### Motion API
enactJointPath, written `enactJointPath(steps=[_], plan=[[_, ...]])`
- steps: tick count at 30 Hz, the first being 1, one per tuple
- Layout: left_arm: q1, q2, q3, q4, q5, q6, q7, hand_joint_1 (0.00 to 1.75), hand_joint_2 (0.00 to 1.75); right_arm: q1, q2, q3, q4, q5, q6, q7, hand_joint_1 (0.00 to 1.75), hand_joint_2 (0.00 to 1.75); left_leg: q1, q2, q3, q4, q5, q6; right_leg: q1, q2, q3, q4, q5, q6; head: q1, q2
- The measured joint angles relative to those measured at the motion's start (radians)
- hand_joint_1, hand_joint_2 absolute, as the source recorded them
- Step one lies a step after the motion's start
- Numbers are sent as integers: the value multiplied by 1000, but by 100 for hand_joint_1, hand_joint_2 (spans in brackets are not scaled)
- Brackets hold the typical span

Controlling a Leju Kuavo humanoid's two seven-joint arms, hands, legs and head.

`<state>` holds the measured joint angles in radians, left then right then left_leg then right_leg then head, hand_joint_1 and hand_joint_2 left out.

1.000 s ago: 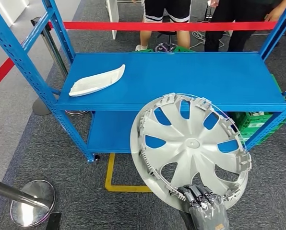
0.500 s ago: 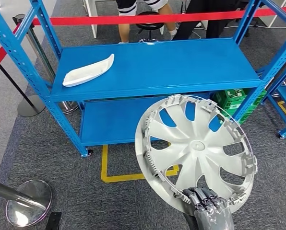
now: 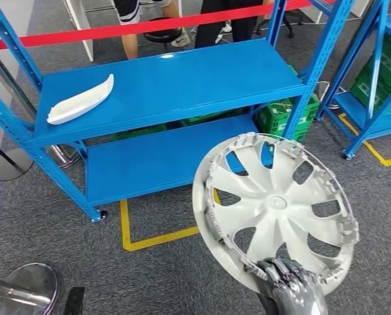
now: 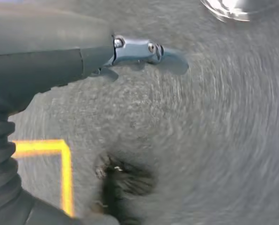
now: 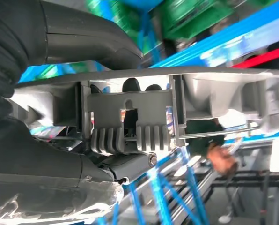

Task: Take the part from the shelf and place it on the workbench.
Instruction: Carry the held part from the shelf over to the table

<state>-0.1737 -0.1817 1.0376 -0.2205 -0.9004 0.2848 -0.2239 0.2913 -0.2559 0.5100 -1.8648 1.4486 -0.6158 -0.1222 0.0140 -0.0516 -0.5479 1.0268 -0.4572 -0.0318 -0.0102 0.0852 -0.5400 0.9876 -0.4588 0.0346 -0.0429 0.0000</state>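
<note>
Right now my right hand [image 3: 290,289] grips the hubcap [image 3: 275,207] by its near rim, disc fanning forward, left hand [image 4: 95,54] hanging empty, fingers apart.

A blue metal shelf [image 3: 174,85] stands on grey carpet [image 3: 44,216]. On its upper board, near the left end, lies a long white curved plastic part [image 3: 81,100]. The lower board [image 3: 153,161] is bare blue. Green crates [image 3: 283,113] sit on the carpet behind the shelf's right end. Yellow tape [image 3: 149,237] marks the floor in front.
</note>
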Motion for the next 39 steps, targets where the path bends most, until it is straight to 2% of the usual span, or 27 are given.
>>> enactJointPath(steps=[1, 3, 5, 7, 9, 10, 11, 12, 14, 15, 16, 18, 19, 21, 23, 24, 25, 26, 27, 29, 31, 32, 33, 34, 36, 37, 39], plan=[[-73, -13, 0, 0, 39, 39, 63, 0, 175, -91, 15, 37, 46, -68, 15, -27, 175, 175, 3, -13, 5, -27, 3, 2, 1, 10, -17, 6, 9, 6, 0, 0], [-210, -27, -3, 0, 84, 75, 135, 0, 175, -256, 49, 116, 158, -186, 21, -82, 175, 175, 6, -6, -8, -37, 5, 14, 1, 26, -46, 11, 26, 20, 1, 0], [-284, -31, -6, 0, 112, 65, 129, 0, 175, -354, 74, 171, 241, -244, 17, -124, 175, 175, 7, 15, -13, -41, 13, 29, 1, -4, -69, 33, 18, 30, 3, 0], [-301, -26, -5, 0, 130, 50, 105, 0, 175, -417, 85, 208, 295, -263, 15, -139, 175, 175, 5, 42, -15, -43, 20, 38, 2, -59, -117, 134, -36, 37, 8, 0], [-297, -14, -3, 0, 140, 39, 88, 0, 175, -458, 88, 233, 330, -272, 15, -142, 175, 175, 1, 68, -21, -42, 23, 42, 1, -80, -179, 270, -93, 41, 11, 0], [-295, -8, -2, -1, 142, 35, 84, 0, 175, -470, 89, 243, 343, -276, 15, -141, 175, 175, -1, 80, -23, -42, 24, 43, 1, -82, -192, 305, -99, 41, 11, 0], [-294, -3, 0, -1, 144, 32, 81, 0, 175, -479, 89, 249, 353, -278, 15, -139, 175, 175, -3, 89, -24, -42, 24, 43, 1, -85, -183, 295, -84, 39, 11, 0], [-294, 1, 0, -1, 145, 29, 79, 0, 175, -486, 89, 253, 361, -280, 15, -137, 175, 175, -5, 97, -23, -42, 25, 43, 2, -91, -154, 245, -55, 36, 11, 0], [-295, 5, 2, -1, 146, 27, 78, 0, 175, -501, 89, 259, 373, -283, 15, -133, 175, 175, -10, 113, -23, -40, 24, 41, 11, -130, -76, 101, 2, 23, 12, 0], [-295, 7, 3, -2, 146, 26, 78, 0, 175, -508, 89, 263, 377, -284, 15, -133, 175, 175, -13, 122, -25, -38, 25, 37, 17, -146, -52, 51, 17, 15, 11, 0], [-294, 10, 3, -2, 146, 26, 77, 0, 175, -513, 90, 266, 381, -284, 15, -133, 175, 175, -16, 132, -28, -37, 26, 33, 21, -154, -42, 26, 21, 8, 10, 0], [-294, 16, 4, -2, 144, 24, 77, 0, 175, -519, 90, 272, 387, -285, 13, -132, 175, 175, -18, 155, -32, -37, 28, 23, 24, -134, -50, 21, 26, -4, 8, 0], [-295, 19, 4, -2, 142, 21, 77, 0, 175, -518, 89, 273, 389, -286, 11, -131, 175, 175, -16, 153, -34, -34, 23, 18, 22, -121, -53, 18, 30, -9, 7, 0], [-294, 26, 3, -3, 137, 14, 78, 0, 175, -513, 88, 275, 390, -288, 5, -126, 175, 175, -12, 119, -54, 9, -13, 8, 17, -99, -55, 11, 39, -19, 4, 0], [-287, 34, 2, -3, 134, 11, 79, 0, 175, -502, 86, 275, 389, -290, -2, -122, 175, 175, -10, 75, -108, 128, -76, 1, 14, -75, -59, 9, 44, -24, 0, 0], [-281, 39, 2, -3, 134, 11, 79, 0, 175, -496, 84, 274, 389, -290, -5, -121, 175, 175, -9, 67, -137, 189, -98, -1, 14, -61, -61, 10, 46, -26, -2, 0], [-275, 44, 2, -3, 134, 10, 79, 0, 175, -488, 81, 273, 388, -290, -7, -120, 175, 175, -9, 64, -154, 222, -100, -2, 13, -46, -63, 10, 47, -26, -3, 0], [-271, 48, 2, -3, 134, 9, 79, 0, 175, -480, 77, 272, 386, -289, -9, -120, 175, 175, -8, 62, -156, 220, -83, -2, 13, -31, -64, 11, 48, -25, -3, 0], [-269, 51, 2, -3, 134, 8, 79, 0, 175, -472, 73, 270, 384, -288, -11, -120, 175, 175, -5, 57, -141, 185, -51, -3, 11, -16, -65, 13, 48, -23, -3, 0], [-267, 55, 2, -3, 134, 2, 75, 0, 175, -462, 66, 265, 379, -283, -12, -120, 175, 175, 7, 11, -90, 71, 12, -8, 9, 10, -71, 23, 46, -14, -4, 0], [-264, 57, 2, -3, 139, -5, 59, 0, 175, -455, 61, 256, 373, -275, -15, -119, 175, 175, 17, -34, -62, 4, 24, -7, 8, 35, -89, 35, 46, -1, -6, 0], [-261, 57, 2, -3, 145, -9, 45, 0, 175, -448, 56, 249, 368, -270, -17, -118, 175, 175, 17, -40, -61, -3, 17, -2, 7, 47, -98, 38, 49, 6, -6, 0], [-258, 56, 3, -3, 153, -14, 25, 0, 175, -437, 51, 242, 363, -265, -19, -115, 175, 175, 17, -28, -63, -3, 16, 6, 4, 57, -105, 37, 53, 12, -6, 0], [-257, 54, 4, -4, 162, -20, 0, 0, 175, -424, 44, 232, 358, -260, -22, -112, 175, 175, 16, -17, -63, -3, 18, 13, 4, 46, -111, 39, 51, 18, -5, 0], [-255, 51, 7, -7, 184, -35, -59, 0, 175, -398, 32, 215, 350, -252, -27, -106, 175, 175, 16, 8, -62, -6, 20, 27, 8, -12, -140, 90, 21, 27, 4, 0], [-253, 51, 8, -9, 195, -45, -91, 0, 175, -384, 28, 204, 348, -245, -30, -102, 175, 175, 14, 21, -62, -6, 19, 32, 9, -49, -168, 148, -9, 31, 9, 0], [-229, 49, 8, -10, 198, -80, -165, 0, 175, -333, 21, 179, 332, -193, -38, -58, 175, 175, 10, 47, -61, -6, 17, 38, 8, -77, -227, 279, -64, 35, 13, 0]])
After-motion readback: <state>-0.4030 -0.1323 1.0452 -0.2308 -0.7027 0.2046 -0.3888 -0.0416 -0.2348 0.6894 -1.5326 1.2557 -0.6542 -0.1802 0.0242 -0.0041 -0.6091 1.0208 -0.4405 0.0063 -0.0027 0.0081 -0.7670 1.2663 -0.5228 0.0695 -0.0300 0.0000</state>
